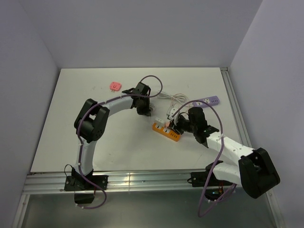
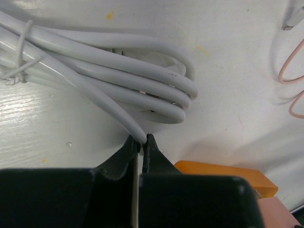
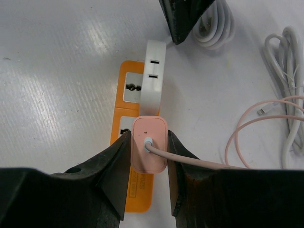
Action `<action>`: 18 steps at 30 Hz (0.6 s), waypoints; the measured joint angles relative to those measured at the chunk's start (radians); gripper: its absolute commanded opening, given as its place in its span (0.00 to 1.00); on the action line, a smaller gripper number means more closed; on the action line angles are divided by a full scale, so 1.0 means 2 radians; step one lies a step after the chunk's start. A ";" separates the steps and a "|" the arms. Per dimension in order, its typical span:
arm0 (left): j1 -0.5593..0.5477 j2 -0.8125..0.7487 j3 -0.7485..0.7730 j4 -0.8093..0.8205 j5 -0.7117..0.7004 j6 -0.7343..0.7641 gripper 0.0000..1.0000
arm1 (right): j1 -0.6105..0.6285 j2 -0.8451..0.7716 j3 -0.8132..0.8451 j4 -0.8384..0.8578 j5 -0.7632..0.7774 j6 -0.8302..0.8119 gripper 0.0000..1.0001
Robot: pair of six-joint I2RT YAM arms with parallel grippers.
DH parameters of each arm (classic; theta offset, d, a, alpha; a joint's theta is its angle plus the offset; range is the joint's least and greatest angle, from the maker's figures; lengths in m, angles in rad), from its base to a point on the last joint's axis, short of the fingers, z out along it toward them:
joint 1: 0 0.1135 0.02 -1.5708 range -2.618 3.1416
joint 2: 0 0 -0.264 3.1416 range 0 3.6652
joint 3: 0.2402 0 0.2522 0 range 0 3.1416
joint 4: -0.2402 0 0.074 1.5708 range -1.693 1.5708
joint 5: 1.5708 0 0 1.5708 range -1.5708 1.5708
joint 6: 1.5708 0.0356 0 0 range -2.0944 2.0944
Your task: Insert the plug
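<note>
My right gripper [image 3: 149, 134] is shut on a pink plug [image 3: 149, 156], one finger on each side. The plug sits over a socket of the orange power strip [image 3: 127, 73]; its pins are hidden, so I cannot tell how deep they sit. A pink cable [image 3: 256, 124] runs from the plug off to the right. A white adapter [image 3: 153, 71] occupies the strip's far socket. My left gripper [image 2: 141, 138] is shut on a strand of the white cable coil [image 2: 118, 71], just beyond the strip [image 2: 223, 173]. From above, only the right gripper is at the strip [image 1: 161, 129].
A second bundle of white cable [image 3: 290, 71] lies behind the strip. A purple-and-white power strip [image 1: 209, 100] sits at the back right and a small pink object [image 1: 115, 85] at the back left. The table's raised rail [image 1: 235, 109] runs along the right.
</note>
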 measured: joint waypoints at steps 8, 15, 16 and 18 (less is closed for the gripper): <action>0.000 0.000 -0.005 0.008 0.004 -0.009 0.00 | 0.011 0.000 0.000 -0.002 0.000 -0.008 0.00; 0.000 0.000 -0.009 0.017 0.005 -0.009 0.00 | 0.013 0.017 0.012 -0.005 0.001 -0.010 0.00; 0.000 0.000 -0.010 0.019 0.005 -0.010 0.00 | 0.013 0.019 0.013 -0.005 0.001 -0.010 0.00; 0.000 0.000 -0.012 0.024 0.006 -0.011 0.00 | 0.013 0.021 0.014 -0.005 0.001 -0.010 0.00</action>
